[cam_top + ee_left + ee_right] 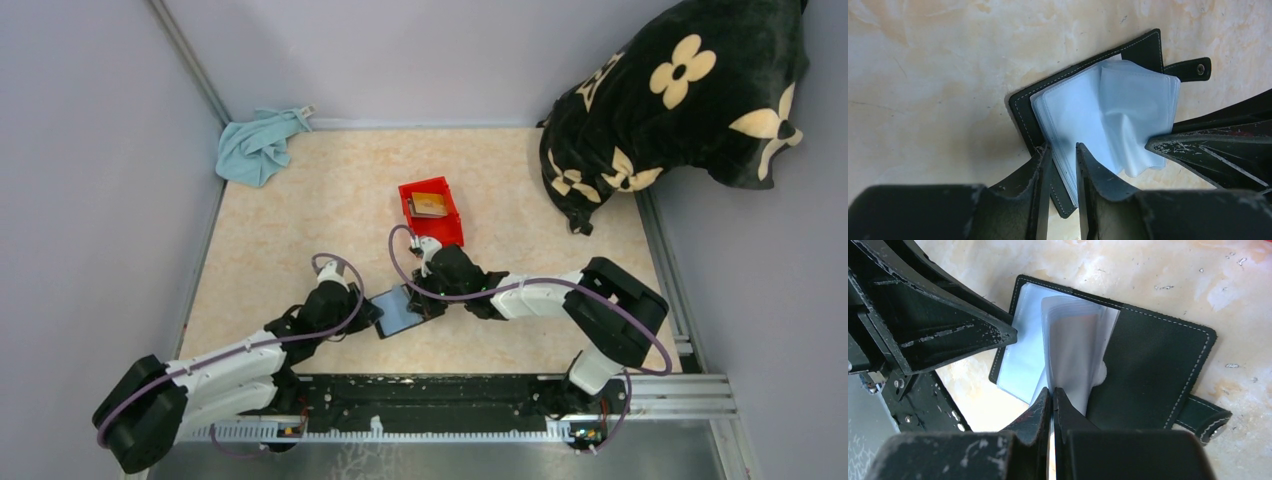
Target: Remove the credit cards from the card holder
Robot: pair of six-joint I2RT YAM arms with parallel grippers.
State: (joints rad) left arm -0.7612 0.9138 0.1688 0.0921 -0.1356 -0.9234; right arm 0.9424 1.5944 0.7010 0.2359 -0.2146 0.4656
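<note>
the small flat black stitched card holder lies open on the cream marbled bench, between the two arms, its fan of pale blue clear plastic sleeves facing up. the left claw is partly closed, its fingers still apart over the near edge of the cover and the root of the sleeve stack. i judge it is about to serve as an anchor, so the holder cannot slide or lift while the other arm works. the right claw is pressed together on a thin leaf of the sleeves (a pale sliver runs down between its jaws in its own view). the leaf buckles where the tip meets it, most likely to peel it up or work out what is inside. the snap tab hangs free off the far side of the cover. beyond the holder, apart from it, sits a small red plastic bin with tan credit cards lying in it, so part of the job looks done.

hard to make out: whether any sleeve holds a card. they all look translucent and empty, yet the lower leaves are covered by the upper ones and by both claws. the cards in the bin cannot be counted from above. whether the right claw has only plastic, or a card edge too, is unclear.
</note>
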